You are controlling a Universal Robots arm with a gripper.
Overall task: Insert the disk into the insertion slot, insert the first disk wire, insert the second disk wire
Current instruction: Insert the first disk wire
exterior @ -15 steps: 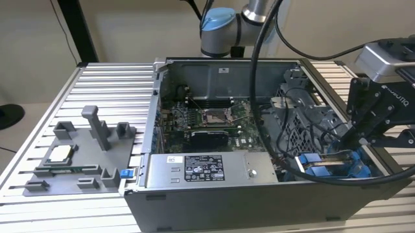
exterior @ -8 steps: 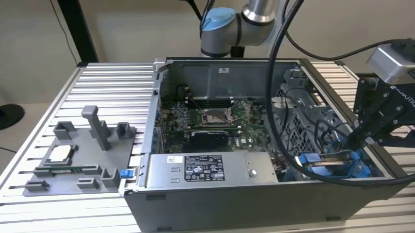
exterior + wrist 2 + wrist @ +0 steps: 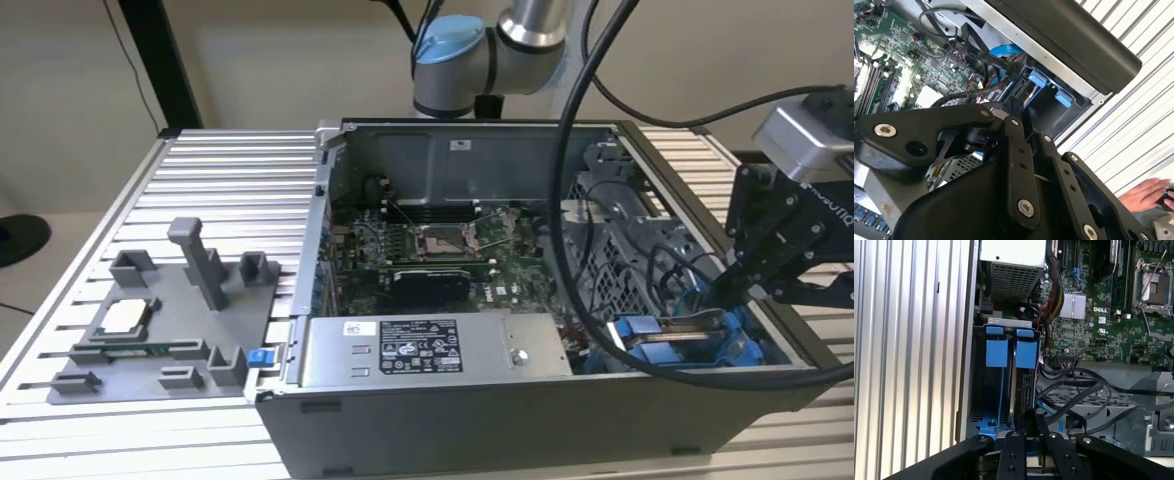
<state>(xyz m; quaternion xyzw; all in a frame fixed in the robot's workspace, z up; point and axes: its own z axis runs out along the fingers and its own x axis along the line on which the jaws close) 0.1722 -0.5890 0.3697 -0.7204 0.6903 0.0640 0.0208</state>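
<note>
The disk (image 3: 1023, 385) stands on edge inside the insertion slot (image 3: 1004, 321), the grey cage at the case's front corner on the exterior view's right, with its blue frame tab (image 3: 1026, 354) at the far end. A second blue rail (image 3: 996, 353) sits beside it. My gripper (image 3: 1030, 421) is at the disk's near end, fingers close together on a black connector of a disk wire; a blue wire (image 3: 1048, 411) curves in beside it. From outside, the gripper (image 3: 714, 295) dips into the cage (image 3: 667, 345). In the second wrist view the gripper (image 3: 1016, 107) points at the blue tabs (image 3: 1036, 80).
The open computer case holds the motherboard (image 3: 427, 250) and the grey labelled power-supply box (image 3: 434, 350). Loose black cables (image 3: 1089, 390) cross the metal next to the cage. A grey fixture tray (image 3: 160, 330) lies on the exterior view's left. A person's hand (image 3: 1148, 192) holds a dark object at the edge of the ribbed table.
</note>
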